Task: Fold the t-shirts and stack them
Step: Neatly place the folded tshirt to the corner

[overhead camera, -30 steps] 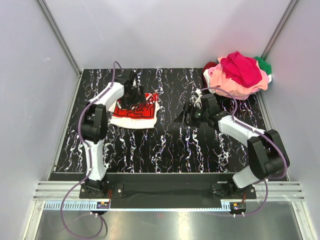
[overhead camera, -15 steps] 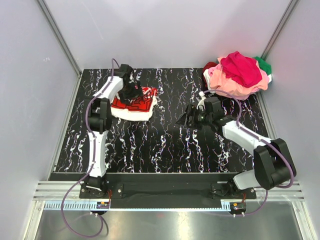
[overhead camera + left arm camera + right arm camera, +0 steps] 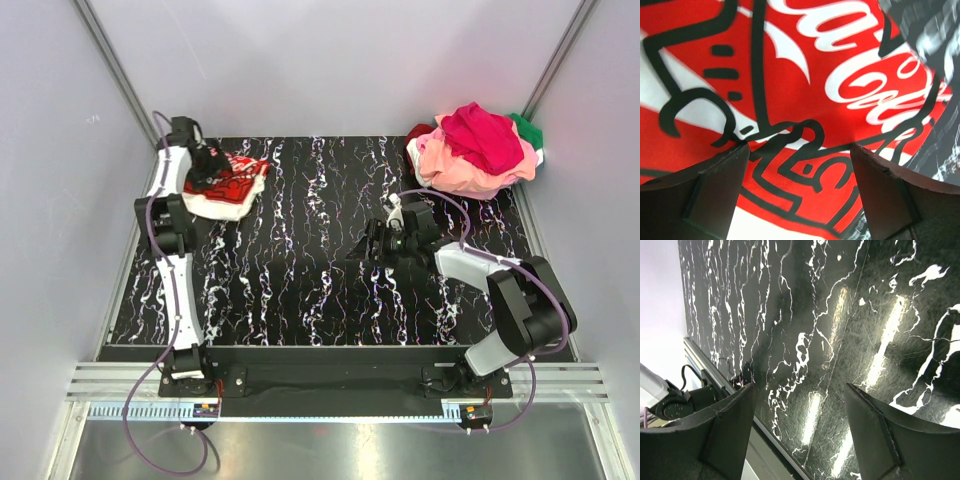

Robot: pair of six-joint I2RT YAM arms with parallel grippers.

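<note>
Far left corner: the left gripper [image 3: 206,167], fingers spread wide, sits low over the folded white t-shirt [image 3: 230,195], its red print showing between them. Right of centre the right gripper [image 3: 372,243], also spread and holding nothing, hangs above the black marbled table [image 3: 290,285]. The heap of t-shirts [image 3: 478,148], pink, magenta and green, lies far right

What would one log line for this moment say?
left gripper: open over white t-shirt, far-left corner | right gripper: open, empty, mid-table | t-shirt pile: unfolded, far-right
</note>
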